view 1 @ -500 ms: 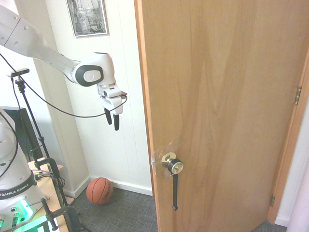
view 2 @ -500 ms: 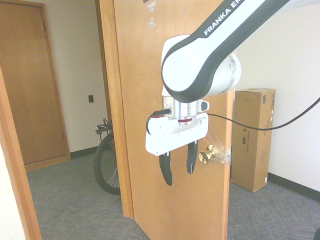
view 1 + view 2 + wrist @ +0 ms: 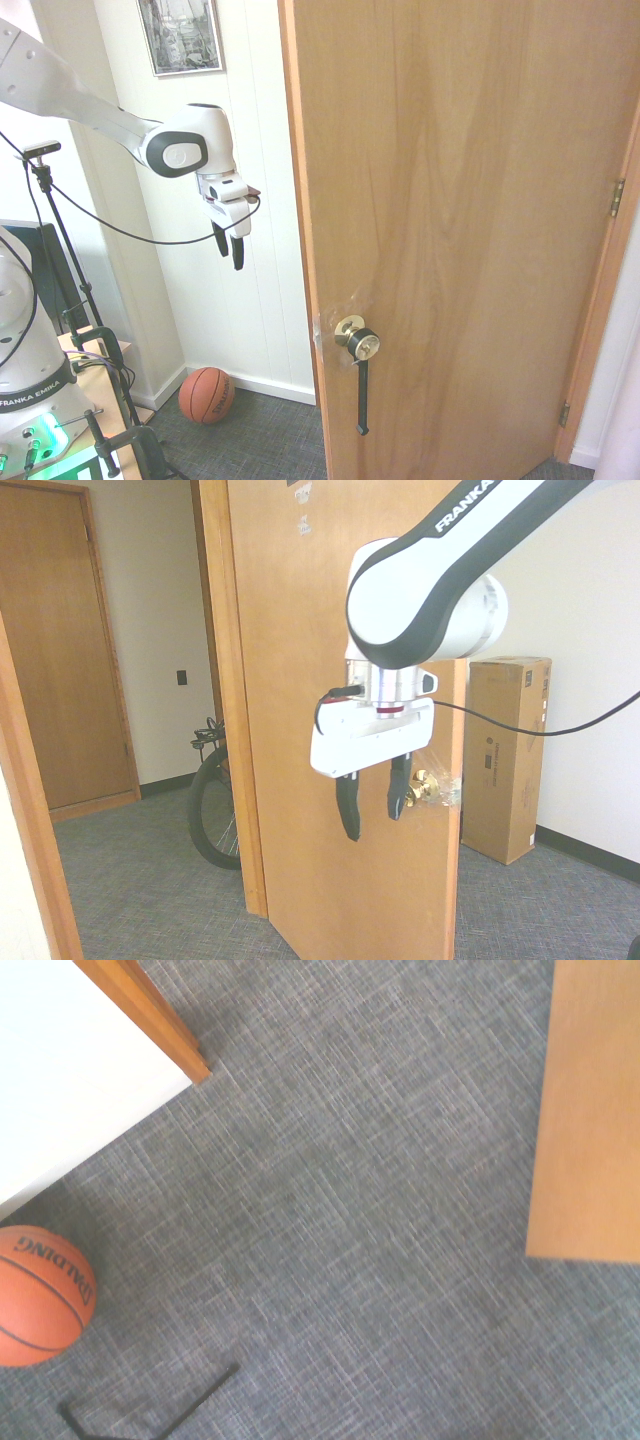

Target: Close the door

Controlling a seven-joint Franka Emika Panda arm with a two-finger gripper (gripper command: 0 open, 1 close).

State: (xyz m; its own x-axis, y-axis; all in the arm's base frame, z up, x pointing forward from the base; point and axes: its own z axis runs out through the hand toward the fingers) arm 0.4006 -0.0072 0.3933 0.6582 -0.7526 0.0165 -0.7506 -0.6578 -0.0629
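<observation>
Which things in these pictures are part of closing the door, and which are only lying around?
For the job:
- wooden door
- brass knob
- robot hand

Only around:
- Spalding basketball
- cardboard box
- bicycle wheel
- framed picture

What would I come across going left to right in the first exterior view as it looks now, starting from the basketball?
Basketball, then the gripper, then the door's brass knob, then the brass hinges at the door's far edge.
</observation>
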